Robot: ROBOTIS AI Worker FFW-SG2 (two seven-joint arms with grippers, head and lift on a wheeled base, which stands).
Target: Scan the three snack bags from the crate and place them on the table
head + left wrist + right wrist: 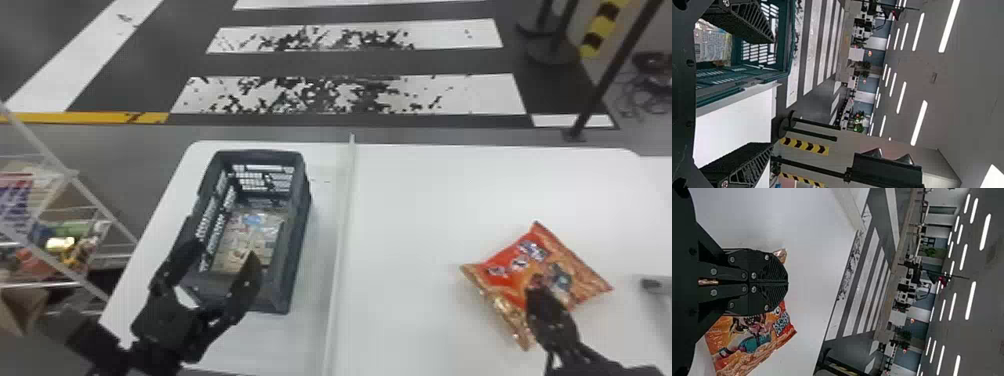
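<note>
The left gripper (225, 250) hangs at the near end of the crate (297, 230), its fingers spread with nothing between them. The right gripper (785, 282) has its fingers brought together over the orange bag (507, 265); whether they pinch any of its film, I cannot tell.

The crate stands by the left edge of the table (425, 200), its far end close to the far left corner. Pale bags (252, 232) lie on its floor; how many, I cannot tell. The orange bag lies right of the divider (345, 210), well back from the far edge.

The step in hand looks like grasping the orange bag with the right gripper. In the right wrist view the fingers show together over the bag, so open them before going down; otherwise they may press on it. Angle the fingers down, take a raised fold rather than the full body, close gently, and lift straight up.
</note>
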